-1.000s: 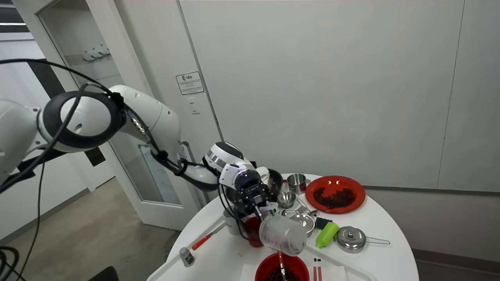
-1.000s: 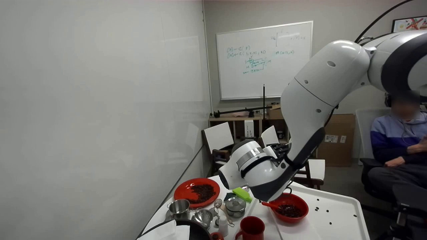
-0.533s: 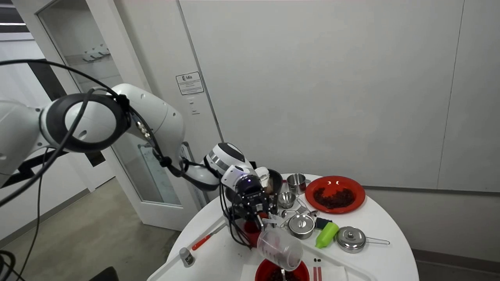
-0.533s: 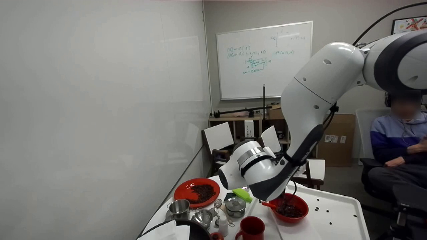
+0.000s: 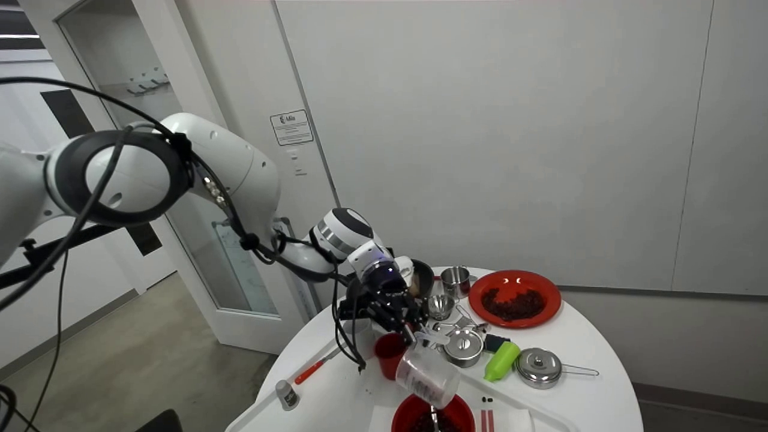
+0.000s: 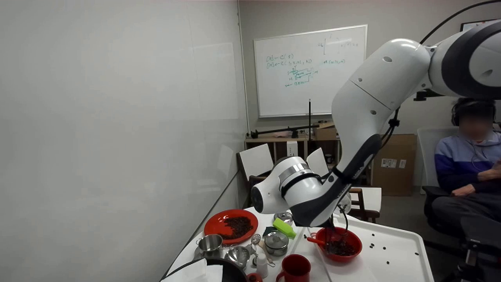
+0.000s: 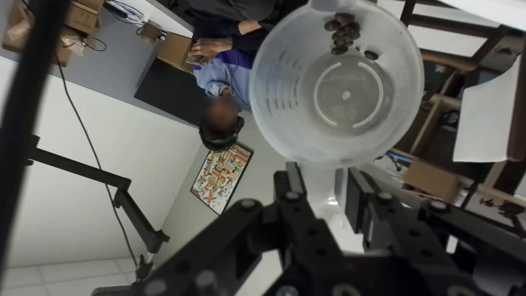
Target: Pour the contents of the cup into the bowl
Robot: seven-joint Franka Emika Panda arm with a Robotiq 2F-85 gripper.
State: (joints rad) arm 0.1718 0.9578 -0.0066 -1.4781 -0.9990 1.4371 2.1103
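Wrist view: The robot's hand (image 7: pixel 321 185) clamps the handle of a translucent cup (image 7: pixel 337 82), tipped on its side with its mouth facing back toward the wrist and a small cluster of dark beans (image 7: pixel 345 33) resting along the wall nearest what looks like the spout. In an exterior view, the cup's long axis slants from the hand toward the near edge of the desk (image 5: pixel 600 408), one end overlapping, by line of sight, the red bowl (image 5: pixel 401 415) standing lower on that same side. The coming move appears to turn on that slant: the mouth likely must dip further before the beans slide out. In one exterior view, the bowl's near side and the desk's near edge are cropped; whether the spout sits over the bowl cannot be told. In an exterior view, the arm (image 6: pixel 313 192) hides most of the hand and cup.
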